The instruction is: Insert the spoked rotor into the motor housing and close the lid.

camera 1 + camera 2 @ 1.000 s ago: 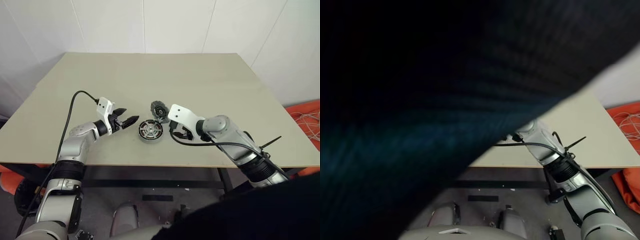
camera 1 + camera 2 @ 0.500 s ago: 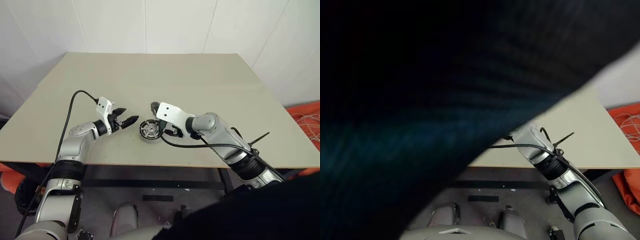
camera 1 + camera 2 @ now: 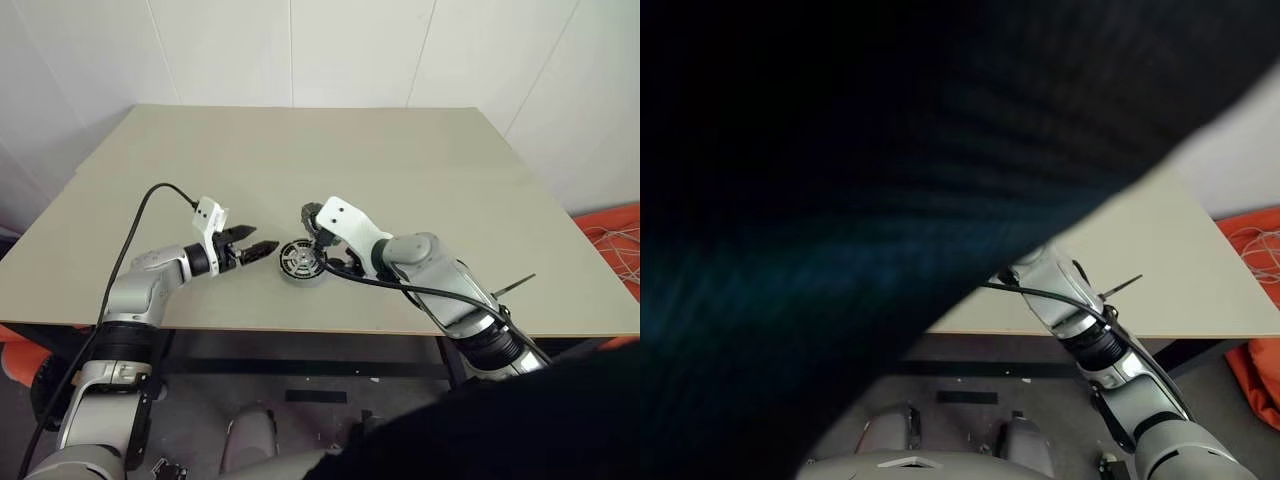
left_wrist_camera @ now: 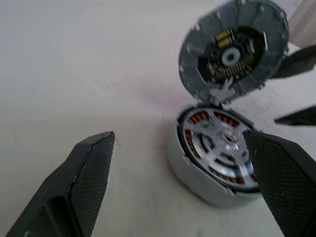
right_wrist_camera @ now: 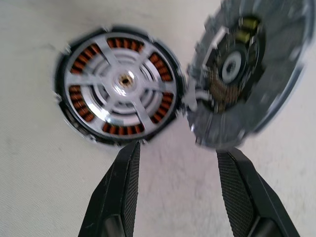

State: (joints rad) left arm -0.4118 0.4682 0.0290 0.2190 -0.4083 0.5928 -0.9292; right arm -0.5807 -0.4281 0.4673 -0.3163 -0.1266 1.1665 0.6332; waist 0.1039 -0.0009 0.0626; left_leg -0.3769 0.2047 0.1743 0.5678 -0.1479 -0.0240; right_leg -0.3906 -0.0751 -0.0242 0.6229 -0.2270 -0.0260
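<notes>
- The right arm swings in over the pale beige table (image 3: 420,190): a second ago its white wrist block sat off to the right of the parts, now it hangs right above them, so the closing move looks near.
- The left arm draws back a touch toward the table's near-left; the left gripper (image 3: 262,247) stands spread wide and empty, pointing at the parts from just beside them.
- The squat round metal motor housing (image 4: 217,163) sits upright on the table, copper coils showing between the spokes of the shiny silver spoked rotor (image 5: 121,84), which looks already seated inside.
- The flat grey ribbed lid (image 5: 247,74) stands tilted up on edge, touching the housing's rim, its dark centre facing the rotor; it isn't down yet.
- The right gripper (image 5: 180,197) hovers partly open, pinching nothing, above the seam where lid meets housing.
</notes>
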